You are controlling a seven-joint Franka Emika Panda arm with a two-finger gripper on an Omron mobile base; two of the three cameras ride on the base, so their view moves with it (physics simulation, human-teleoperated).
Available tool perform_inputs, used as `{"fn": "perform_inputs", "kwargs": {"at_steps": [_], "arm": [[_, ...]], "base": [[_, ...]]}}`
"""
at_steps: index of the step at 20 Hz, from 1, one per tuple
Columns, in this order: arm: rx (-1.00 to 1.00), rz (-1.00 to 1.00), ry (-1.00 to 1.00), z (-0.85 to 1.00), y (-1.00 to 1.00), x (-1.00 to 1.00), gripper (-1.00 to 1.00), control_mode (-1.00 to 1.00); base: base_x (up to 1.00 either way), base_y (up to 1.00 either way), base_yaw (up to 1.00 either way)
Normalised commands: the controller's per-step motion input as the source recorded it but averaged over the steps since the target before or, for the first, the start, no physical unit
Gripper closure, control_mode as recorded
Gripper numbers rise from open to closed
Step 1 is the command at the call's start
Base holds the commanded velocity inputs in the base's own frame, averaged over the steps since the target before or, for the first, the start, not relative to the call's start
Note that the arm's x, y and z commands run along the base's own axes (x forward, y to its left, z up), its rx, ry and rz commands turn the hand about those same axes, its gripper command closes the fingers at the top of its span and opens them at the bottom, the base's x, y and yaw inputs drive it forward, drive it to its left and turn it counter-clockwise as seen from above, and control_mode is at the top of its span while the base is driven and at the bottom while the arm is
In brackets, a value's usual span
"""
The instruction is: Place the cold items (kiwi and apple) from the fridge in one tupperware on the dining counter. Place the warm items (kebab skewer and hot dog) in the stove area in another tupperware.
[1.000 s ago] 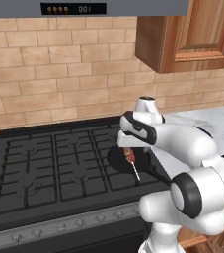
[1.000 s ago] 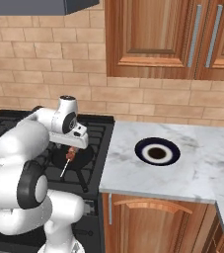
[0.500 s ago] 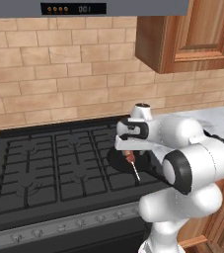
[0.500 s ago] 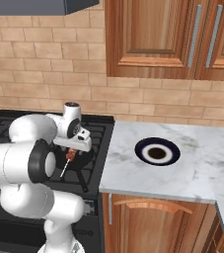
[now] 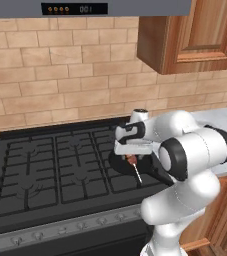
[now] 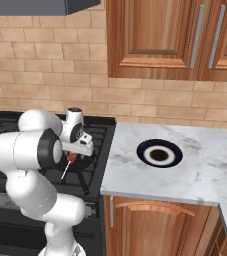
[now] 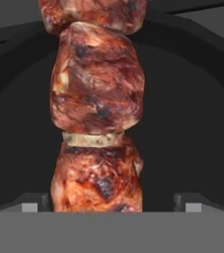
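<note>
Over the last second I have brought the arm's 2-finger gripper [image 5: 131,159] down, jaws spread wide and holding nothing, over the charred brown kebab skewer [image 7: 97,113] lying in the round dark pan [image 5: 157,172] right of centre on the black stove [image 5: 45,170], ready, I judge, to close.
</note>
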Motion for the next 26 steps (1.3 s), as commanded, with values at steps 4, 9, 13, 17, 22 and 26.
{"fn": "perform_inputs", "kwargs": {"at_steps": [4, 9, 13, 17, 22, 26], "arm": [[0.0, -0.01, -0.07, -0.25, 0.03, 0.0, 1.0, -1.0], [0.0, -0.15, -0.29, 0.0, -0.01, -0.23, 1.0, -1.0], [0.0, -0.22, -0.22, 0.29, -0.12, -0.52, 1.0, -1.0], [0.0, -0.11, -0.08, 0.7, -0.06, -0.43, 1.0, -1.0], [0.0, 0.0, 0.03, 0.98, -0.01, -0.06, 1.0, -1.0], [0.0, 0.0, 0.09, 0.97, 0.0, -0.1, 1.0, -1.0]], "base": [[0.0, 0.0, 0.0], [0.0, 0.0, 0.0], [0.0, 0.0, 0.0], [0.0, 0.0, 0.0], [0.0, 0.0, 0.0], [0.0, 0.0, 0.0]]}}
